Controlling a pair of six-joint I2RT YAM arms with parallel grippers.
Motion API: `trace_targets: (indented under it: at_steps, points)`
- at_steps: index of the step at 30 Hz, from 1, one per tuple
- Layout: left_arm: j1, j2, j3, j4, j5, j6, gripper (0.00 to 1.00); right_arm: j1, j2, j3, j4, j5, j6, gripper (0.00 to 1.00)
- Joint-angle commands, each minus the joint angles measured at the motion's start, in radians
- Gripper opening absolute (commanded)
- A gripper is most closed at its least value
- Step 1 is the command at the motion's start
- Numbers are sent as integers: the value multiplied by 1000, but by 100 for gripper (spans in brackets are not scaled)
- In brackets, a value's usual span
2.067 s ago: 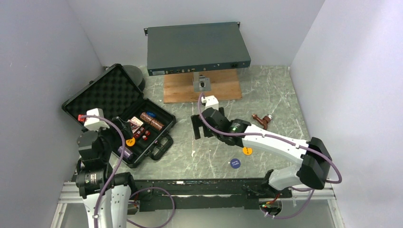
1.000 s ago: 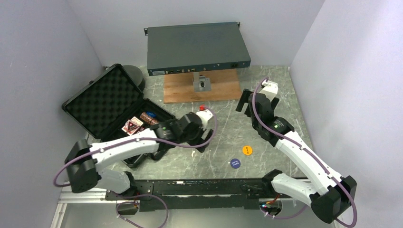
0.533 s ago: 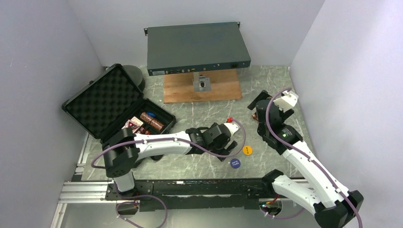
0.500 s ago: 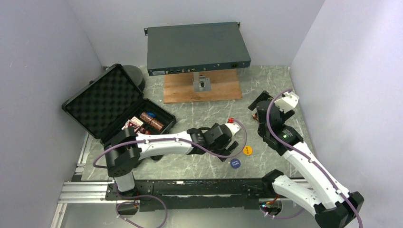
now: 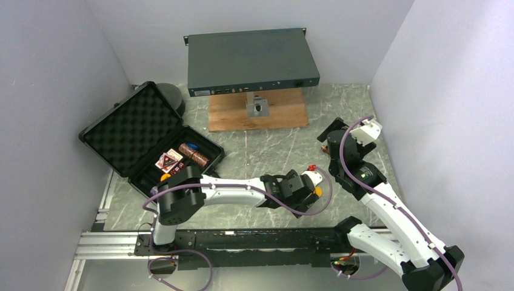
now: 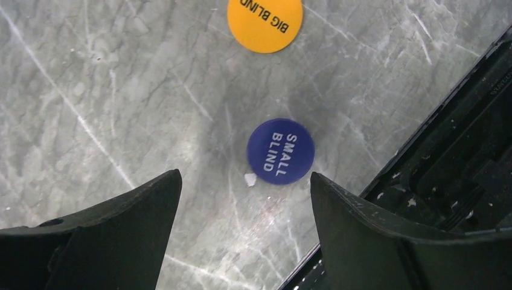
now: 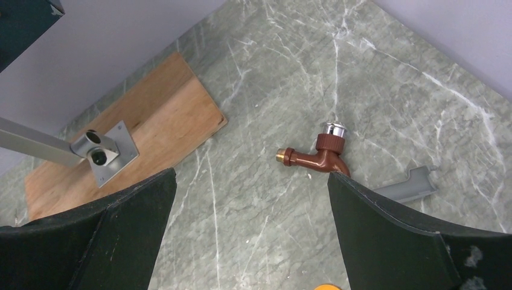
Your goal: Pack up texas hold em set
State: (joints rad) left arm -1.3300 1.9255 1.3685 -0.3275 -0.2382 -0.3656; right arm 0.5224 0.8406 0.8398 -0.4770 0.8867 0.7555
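Seen from above, a grey marbled surface (image 5: 273,145) holds an open black case (image 5: 127,127) at its left side, the foam-lined lid tipped back. Inside the lower half lie a deck of cards (image 5: 166,161) and a roll of brown chips (image 5: 194,155).

The left arm reaches far across to the right along the near edge. Its left pincer (image 6: 244,181) points down with its two fingers spread wide, holding nothing. In the left wrist view, a blue disc marked SMALL BLIND (image 6: 281,151) lies flat on the surface between the fingers, nearer the right one and touching neither. An orange disc marked BIG BLIND (image 6: 264,21) lies just beyond it, apart from it. A black rail (image 6: 459,181) runs just beside the blue disc.

The right pincer (image 7: 250,181) hangs above the far right of the surface, its fingers also spread and empty. Below it lie a brown tap (image 7: 317,154) and, just beside that, a small grey plastic piece (image 7: 410,184). A wooden board (image 7: 145,127) lies further back.
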Motion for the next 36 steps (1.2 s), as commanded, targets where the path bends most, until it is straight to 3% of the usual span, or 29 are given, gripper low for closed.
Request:
trace_targets:
  at_steps: [1,29,36]
  points:
    - [-40,56,79,-6,-73,-49,83,-2,-6,-2,33,50,-3,100]
    - [-58,211,192,-67,-86,-81,76,-3,-21,-31,87,51,-45,100]
    - [-58,234,220,-133,-129,-107,70,-2,-24,-34,90,55,-45,100]
